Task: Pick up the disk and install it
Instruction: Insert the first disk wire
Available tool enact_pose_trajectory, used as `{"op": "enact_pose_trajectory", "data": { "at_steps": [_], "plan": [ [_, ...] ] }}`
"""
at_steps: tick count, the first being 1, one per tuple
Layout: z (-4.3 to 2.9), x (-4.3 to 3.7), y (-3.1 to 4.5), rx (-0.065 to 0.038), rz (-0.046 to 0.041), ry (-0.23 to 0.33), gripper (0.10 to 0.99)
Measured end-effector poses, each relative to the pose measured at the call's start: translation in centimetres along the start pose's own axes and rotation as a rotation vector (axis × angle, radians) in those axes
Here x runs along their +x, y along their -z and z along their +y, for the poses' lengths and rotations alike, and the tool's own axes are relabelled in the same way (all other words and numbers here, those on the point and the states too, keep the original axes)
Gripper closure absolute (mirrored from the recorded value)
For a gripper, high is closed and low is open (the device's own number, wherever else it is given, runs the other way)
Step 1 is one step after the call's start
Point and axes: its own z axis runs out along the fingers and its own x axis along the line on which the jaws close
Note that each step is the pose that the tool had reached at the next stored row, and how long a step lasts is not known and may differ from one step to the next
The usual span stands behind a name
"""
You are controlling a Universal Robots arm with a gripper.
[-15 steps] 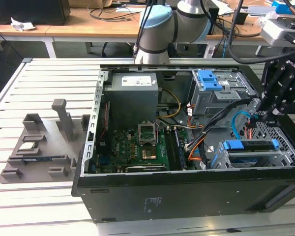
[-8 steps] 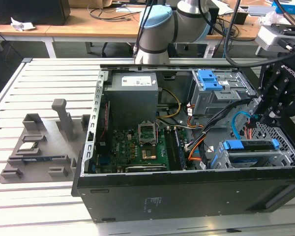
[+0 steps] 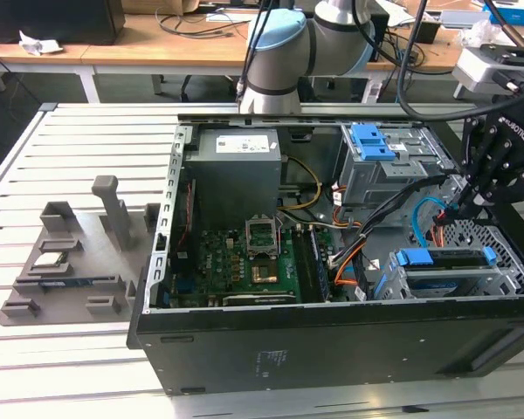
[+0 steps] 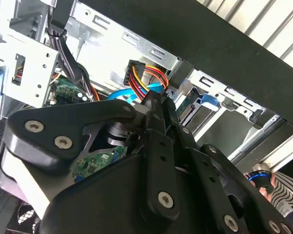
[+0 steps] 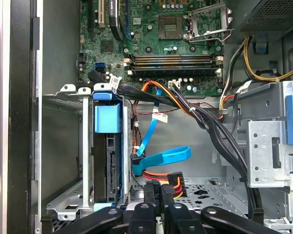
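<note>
Disk (image 5: 106, 161) seated in drive cage by case edge: judged rigid, fragile, best gripped by blue carrier; gripper (image 5: 162, 192) fingers clamped on power connector (image 5: 172, 184).

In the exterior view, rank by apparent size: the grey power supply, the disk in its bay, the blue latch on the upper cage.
1. grey power supply
2. disk
3. blue latch

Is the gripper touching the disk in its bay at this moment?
Apart. In the first wrist view the gripper, shut on the power connector, sits beside the drive cage; the cage's metal wall separates it from the disk.
</note>
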Motion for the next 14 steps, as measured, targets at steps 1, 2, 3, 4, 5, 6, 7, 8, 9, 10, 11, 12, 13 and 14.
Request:
{"op": "enact_pose_trajectory", "data": {
  "at_steps": [1, 2, 3, 4, 5, 6, 7, 8, 9, 10, 11, 12, 13, 14],
  "plan": [
    [0.0, 0.0, 0.0, 0.0, 0.0, 0.0, 0.922],
    [0.0, 0.0, -0.01, 0.0, -0.0001, 0.0, 0.922],
    [0.0, 0.0, -0.01, 0.0, 0.0, 0.0, 0.922],
    [0.0, 0.0, -0.01, 0.0, 0.0, 0.0, 0.922],
    [0.0, 0.01, -0.03, 0.0, -0.0002, 0.0, 0.922],
    [0.0, 0.11, -0.04, 0.0, -0.0004, 0.0, 0.922],
    [0.02, 0.3, -0.05, 0.0, -0.0003, 0.0, 0.922],
    [0.24, 0.91, -0.08, 0.0, 0.0, 0.0, 0.922],
    [0.39, 1.31, -0.11, 0.0, 0.0, 0.0, 0.922],
    [0.49, 1.64, -0.14, 0.001, -0.0001, 0.0, 0.922],
    [0.55, 2.23, -0.17, 0.001, 0.0001, 0.0, 0.922],
    [0.58, 2.75, -0.2, 0.001, 0.0004, 0.0, 0.922],
    [0.58, 3.15, -0.25, 0.001, 0.0002, 0.0, 0.922],
    [0.57, 3.74, -0.43, 0.001, 0.0003, 0.0, 0.922]
  ]
}}
